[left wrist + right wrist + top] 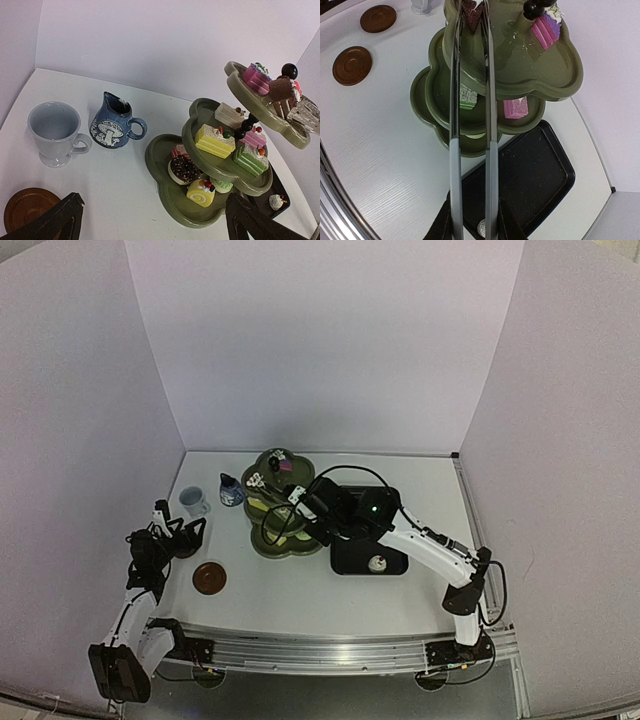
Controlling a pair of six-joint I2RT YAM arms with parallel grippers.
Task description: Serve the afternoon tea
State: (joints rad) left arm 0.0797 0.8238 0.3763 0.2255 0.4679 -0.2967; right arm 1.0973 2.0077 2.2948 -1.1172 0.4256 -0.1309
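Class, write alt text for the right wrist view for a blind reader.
The right gripper holds thin metal tongs whose tips straddle a brown cake on the green stand's top tier. Two brown coasters lie upper left; a black tray lower right.

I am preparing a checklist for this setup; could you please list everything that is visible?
table: one, white, under everything.
stand: one, olive-green, three tiers, table centre.
tray: one, black, right of stand.
cakes: eleven countable, mixed colours; ten on stand, one on tray.
pot: one, dark blue, just left of stand.
mug: one, white, left of pot.
coasters: two, brown, left of stand.
tongs: one pair, metal, tips around brown cake, top tier.
left gripper: one, black, open, near mug.
right gripper: one, black, shut on tongs.
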